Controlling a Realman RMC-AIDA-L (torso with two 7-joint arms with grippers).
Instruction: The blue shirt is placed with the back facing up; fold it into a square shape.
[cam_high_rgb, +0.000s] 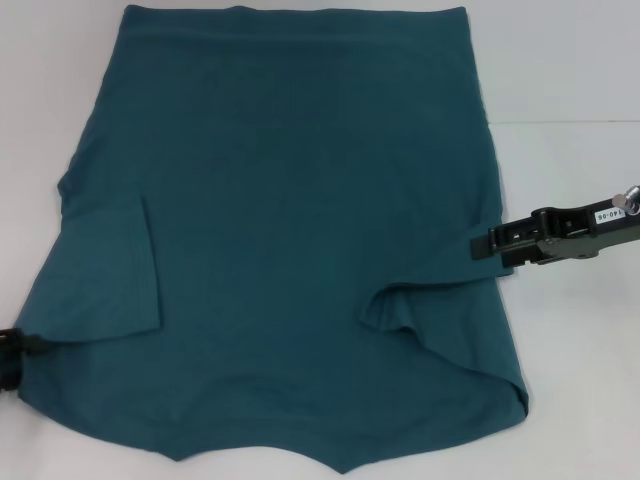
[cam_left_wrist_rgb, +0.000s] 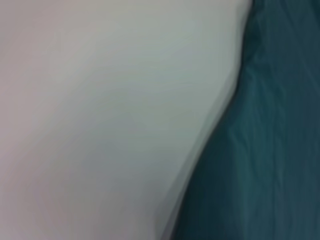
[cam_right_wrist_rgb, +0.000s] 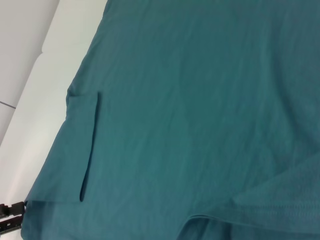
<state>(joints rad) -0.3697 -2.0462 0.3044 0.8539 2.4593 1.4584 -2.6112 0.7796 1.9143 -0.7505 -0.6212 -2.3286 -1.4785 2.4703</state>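
Note:
The blue shirt (cam_high_rgb: 300, 200) lies flat on the white table (cam_high_rgb: 570, 60), plain side up. Both sleeves are folded inward over the body, one a flap at the left (cam_high_rgb: 110, 270) and one a rumpled fold at the lower right (cam_high_rgb: 440, 310). My right gripper (cam_high_rgb: 490, 243) reaches in from the right and is part open above the shirt's right edge. My left gripper (cam_high_rgb: 10, 355) shows only as a black tip at the shirt's lower left corner, also seen as the left gripper (cam_right_wrist_rgb: 10, 220) in the right wrist view. The left wrist view shows the shirt (cam_left_wrist_rgb: 270, 150) beside bare table.
The white table (cam_left_wrist_rgb: 100, 100) extends beyond the shirt on both sides. The shirt's far edge reaches the top of the head view and its near edge lies just above the bottom.

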